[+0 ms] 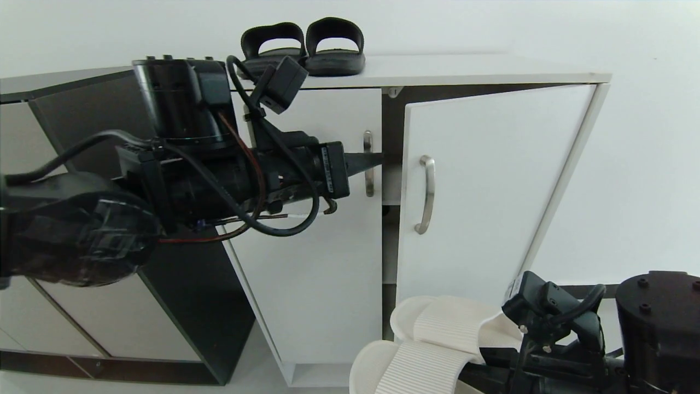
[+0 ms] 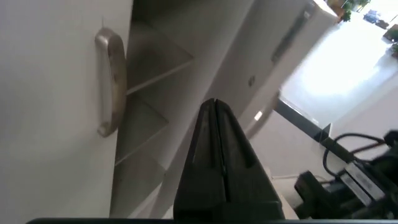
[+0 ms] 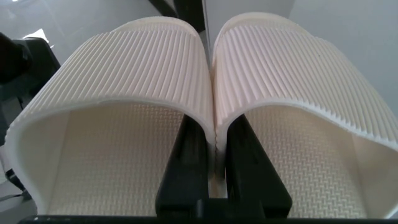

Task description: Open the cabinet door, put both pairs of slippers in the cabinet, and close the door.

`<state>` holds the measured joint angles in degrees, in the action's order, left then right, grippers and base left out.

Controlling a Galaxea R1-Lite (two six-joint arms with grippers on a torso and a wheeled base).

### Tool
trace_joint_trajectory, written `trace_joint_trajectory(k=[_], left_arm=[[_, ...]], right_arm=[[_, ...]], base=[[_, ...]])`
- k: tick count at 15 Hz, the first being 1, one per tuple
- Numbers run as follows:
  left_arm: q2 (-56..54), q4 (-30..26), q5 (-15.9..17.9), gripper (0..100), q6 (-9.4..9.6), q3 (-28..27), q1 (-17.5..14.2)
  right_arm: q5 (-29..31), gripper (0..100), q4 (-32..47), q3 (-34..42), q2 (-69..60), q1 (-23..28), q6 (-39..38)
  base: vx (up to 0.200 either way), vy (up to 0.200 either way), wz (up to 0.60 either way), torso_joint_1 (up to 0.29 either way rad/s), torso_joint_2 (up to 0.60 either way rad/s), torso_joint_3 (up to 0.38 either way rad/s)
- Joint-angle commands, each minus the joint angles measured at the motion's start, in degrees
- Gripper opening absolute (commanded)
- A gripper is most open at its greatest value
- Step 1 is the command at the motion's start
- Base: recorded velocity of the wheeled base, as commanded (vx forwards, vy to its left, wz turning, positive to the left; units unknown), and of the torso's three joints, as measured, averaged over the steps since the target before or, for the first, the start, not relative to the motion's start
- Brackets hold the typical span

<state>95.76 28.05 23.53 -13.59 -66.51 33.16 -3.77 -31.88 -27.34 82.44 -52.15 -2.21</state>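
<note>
White slippers [image 1: 432, 342] are seen nearest, low in the head view, gripped as a pair side by side by the right claw [image 3: 214, 140]. Its fingers [image 3: 186, 168] are clamped on the two inner walls, which are pressed together between them, and a ribbed strap arches to either side. The pair is held in the air just in front of the lower part of the white cabinet [image 1: 492, 68], below the right door [image 1: 492, 180].

Higher up, the left claw [image 1: 377, 160] is held level with the left door handle [image 1: 369, 164]. Its fingers are pressed together to a point. The tip is just beside that handle, but contact cannot be told. In the left wrist view this claw [image 2: 216, 109] is pointed at the gap between the doors, where a shelf [image 2: 161, 73] is seen inside.

The right door is swung partly open, with its own handle [image 1: 426, 194] facing out. The left door [image 1: 317, 262] lies flat to the cabinet front.

Black slippers [image 1: 303, 46] are set farthest back, side by side on the cabinet top near its left end. A dark cabinet [image 1: 65, 109] stands just beside the white one, on its left.
</note>
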Motion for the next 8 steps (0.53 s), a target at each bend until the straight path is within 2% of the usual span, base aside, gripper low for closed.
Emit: trace_joint_trajectory(k=[1,4,7,8], left_arm=[[5.93,1.04,-0.06,0,-1.44,-3.45,0.86],[8.04,1.83,-0.59,0,-1.52,-4.77,2.53],[8.13,1.83,-1.03,0,-1.44,-4.68,5.25],[7.78,1.83,-2.35,0,-1.35,-4.42,6.3]], right_arm=[[-0.01,0,-0.03,0.01,0.08,-0.14,0.01],[-0.01,0,-0.03,0.1,-0.09,-1.99,0.01],[-0.01,0,-0.03,2.03,-1.5,-5.24,0.01],[0.08,0,-0.03,2.56,-2.03,-5.94,0.01]], base=[[0.0,0.0,0.0,0.0,0.0,0.0],[0.0,0.0,0.0,0.0,0.0,0.0],[-0.2,0.0,0.0,0.001,0.0,-0.004],[-0.2,0.0,0.0,0.002,0.0,0.002]])
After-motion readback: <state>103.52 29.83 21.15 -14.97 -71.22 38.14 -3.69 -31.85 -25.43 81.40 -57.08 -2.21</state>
